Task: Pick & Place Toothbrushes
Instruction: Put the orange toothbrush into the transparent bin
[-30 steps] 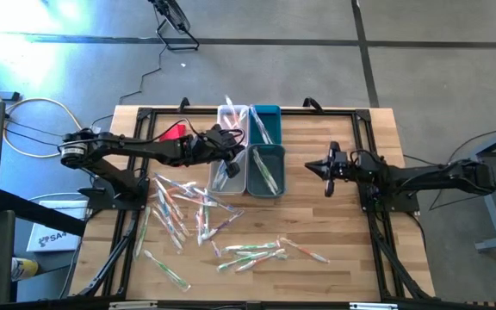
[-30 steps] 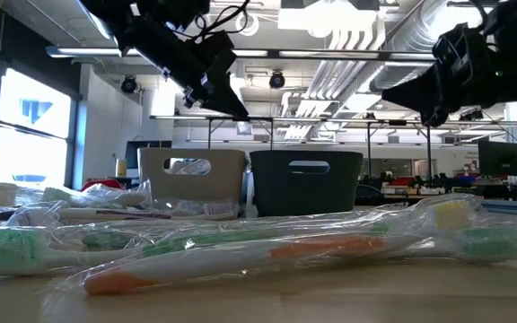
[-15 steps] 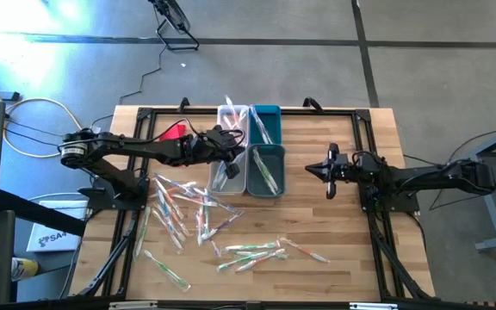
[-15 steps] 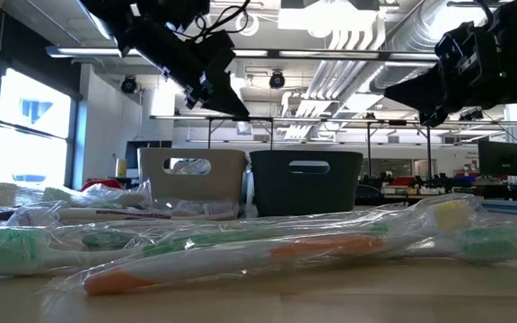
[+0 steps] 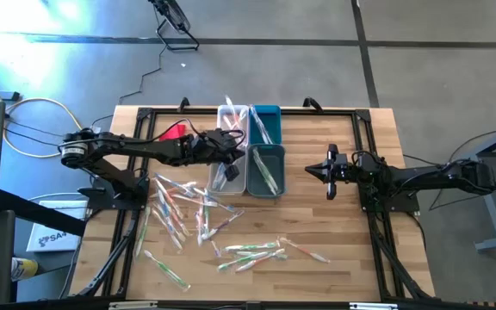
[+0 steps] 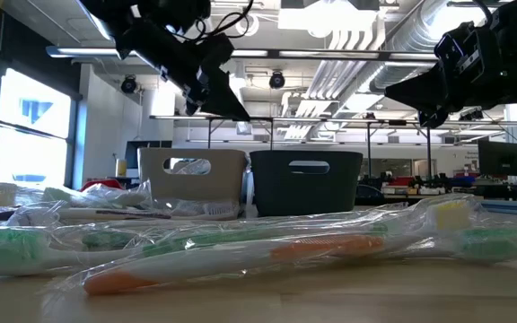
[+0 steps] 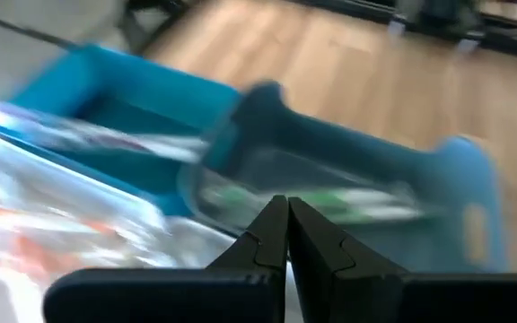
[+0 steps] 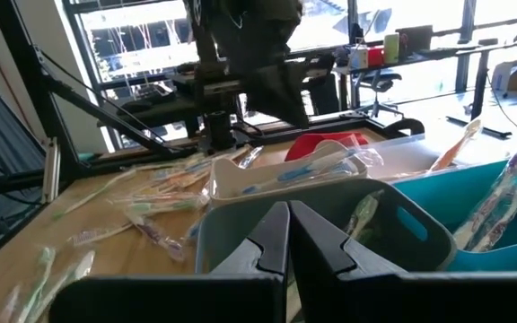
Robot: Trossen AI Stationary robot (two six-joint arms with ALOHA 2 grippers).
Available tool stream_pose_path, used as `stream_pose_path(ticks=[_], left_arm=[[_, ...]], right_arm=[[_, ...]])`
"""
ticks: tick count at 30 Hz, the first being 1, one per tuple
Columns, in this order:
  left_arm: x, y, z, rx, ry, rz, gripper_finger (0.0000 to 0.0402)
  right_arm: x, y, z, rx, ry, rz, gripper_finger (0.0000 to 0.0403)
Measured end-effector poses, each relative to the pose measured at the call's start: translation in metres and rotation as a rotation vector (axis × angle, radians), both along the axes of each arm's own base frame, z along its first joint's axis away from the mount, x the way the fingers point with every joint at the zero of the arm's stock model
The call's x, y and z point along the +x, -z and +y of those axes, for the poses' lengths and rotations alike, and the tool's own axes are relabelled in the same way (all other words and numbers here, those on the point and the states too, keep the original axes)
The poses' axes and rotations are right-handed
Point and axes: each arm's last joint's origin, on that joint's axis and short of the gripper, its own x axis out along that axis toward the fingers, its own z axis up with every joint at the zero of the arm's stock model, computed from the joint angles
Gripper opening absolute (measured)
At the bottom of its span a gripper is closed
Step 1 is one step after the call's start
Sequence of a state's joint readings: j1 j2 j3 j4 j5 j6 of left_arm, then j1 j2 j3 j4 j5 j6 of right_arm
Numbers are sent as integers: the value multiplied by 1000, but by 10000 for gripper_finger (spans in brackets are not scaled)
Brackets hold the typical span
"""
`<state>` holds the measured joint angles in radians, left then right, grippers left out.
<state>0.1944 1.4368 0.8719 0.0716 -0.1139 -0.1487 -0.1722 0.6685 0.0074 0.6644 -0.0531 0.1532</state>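
The left hand [image 5: 234, 155] hangs closed and empty over the near white bin [image 5: 228, 172], its two dark fingertips [image 7: 276, 235] pressed together. At its 3 o'clock in the high view sits the grey-teal rectangular bin [image 5: 265, 170] holding green-handled brushes; a brighter teal bin [image 5: 264, 120] lies at 1 o'clock. The right hand [image 5: 329, 170], also closed and empty, waits at 3 o'clock of those bins. The plastic-wrapped toothbrushes [image 5: 198, 209] lie scattered on the wooden table [image 5: 343, 224] from the left hand's 6 to 8 o'clock.
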Motion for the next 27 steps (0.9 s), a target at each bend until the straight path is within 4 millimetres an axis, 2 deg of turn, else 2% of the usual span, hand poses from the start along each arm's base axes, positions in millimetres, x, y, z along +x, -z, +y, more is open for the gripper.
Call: stream_pose_path(ticks=[4,13,19,27], left_arm=[[0,4,-11,-137,74,21,6],[0,3,-69,-112,204,55,5],[-13,0,-106,-129,198,95,5],[-29,5,-145,-303,150,158,5]], right_arm=[[0,1,0,2,-1,7,5],[0,2,0,4,-2,23,5],[0,3,0,23,-2,30,5],[0,4,0,33,-2,36,5]])
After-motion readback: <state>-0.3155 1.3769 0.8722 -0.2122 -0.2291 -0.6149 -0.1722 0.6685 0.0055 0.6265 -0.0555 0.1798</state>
